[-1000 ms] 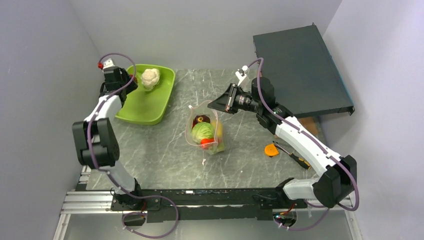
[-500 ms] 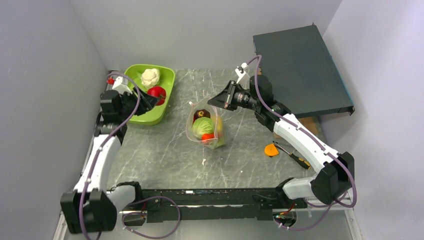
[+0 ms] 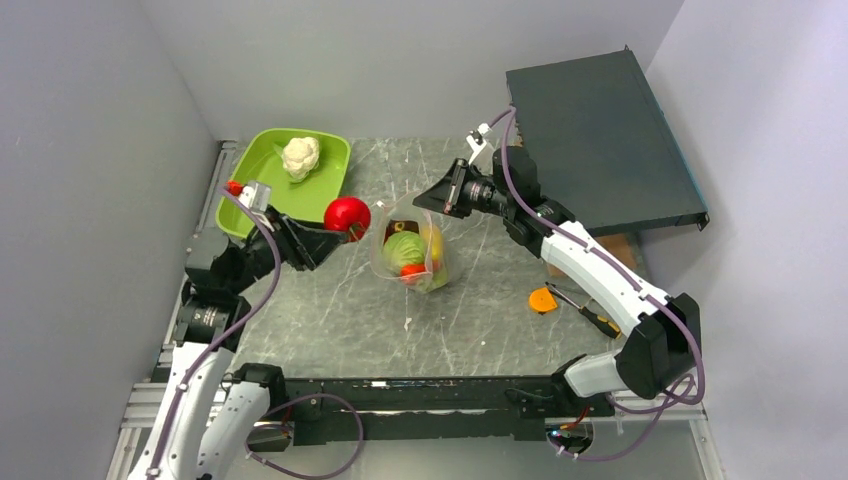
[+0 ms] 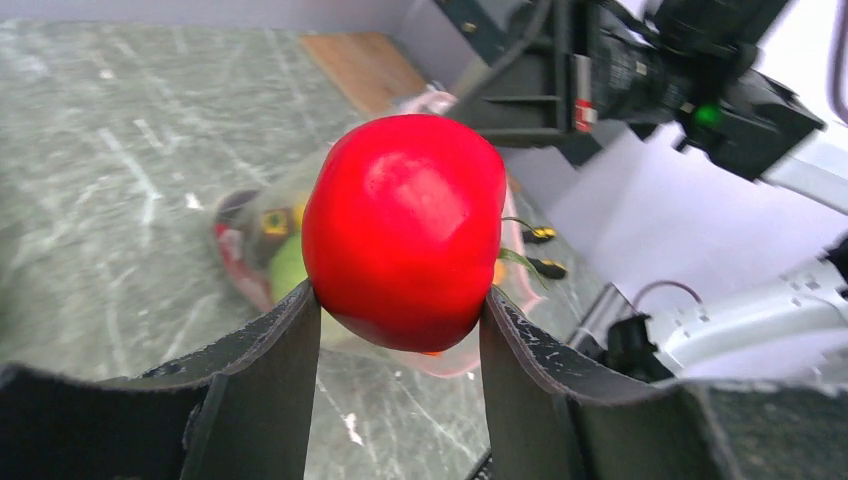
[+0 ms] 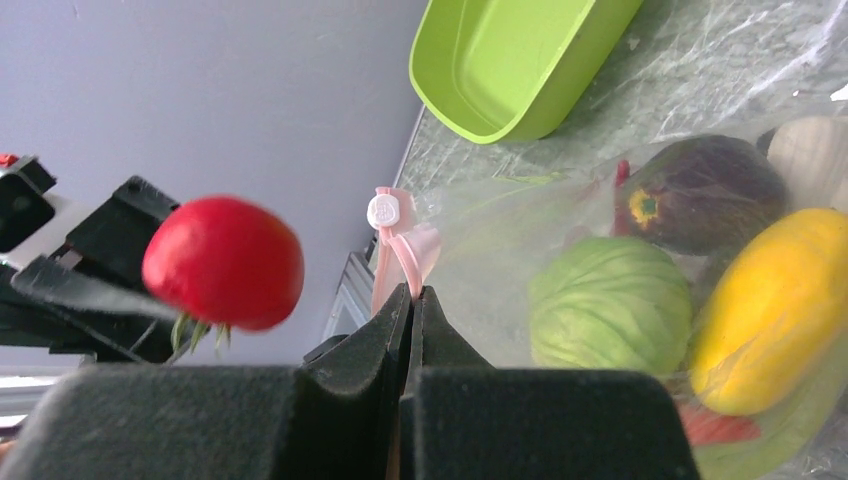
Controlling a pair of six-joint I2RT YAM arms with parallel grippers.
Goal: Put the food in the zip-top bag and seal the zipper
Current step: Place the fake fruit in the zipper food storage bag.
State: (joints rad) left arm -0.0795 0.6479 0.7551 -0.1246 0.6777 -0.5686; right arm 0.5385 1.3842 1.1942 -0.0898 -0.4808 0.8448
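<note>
view from above: the left gripper (image 3: 342, 222) hung over the table (image 3: 320, 310), between the lime-green tray (image 3: 300, 195) and the zip-top bag (image 3: 383, 265). it was clamped on a red toy fruit (image 3: 348, 211) just beside the bag's mouth. the bag stood mid-table, mouth up, with green, yellow and red pieces inside. the right gripper (image 3: 422, 205) sat at the far upper edge of the bag. a white cauliflower (image 3: 300, 156) lay in the tray, not yet bagged.

left wrist view: the fingers (image 4: 275, 370) stood partly apart and pressed on both sides of the red toy fruit, which filled the gap between them. the fruit looked smooth, glossy and rigid, and was probably light. a hold across its widest part, as here, seemed safest, since a glossy round skin could squirt out of a pinch nearer one end. the bag lay blurred below and beyond it.

right wrist view: the jaws were fully shut, pinching the zipper (image 5: 405, 250), the pale pink strip at the bag's rim, and holding that edge up. the film looked thin, limp and crinkly, likely to fold over if let go, so the stiffer strip was the sensible place to hold. inside were a green cabbage (image 5: 610, 305), a yellow piece (image 5: 775, 300) and a dark purple eggplant (image 5: 700, 190), packed close together.
</note>
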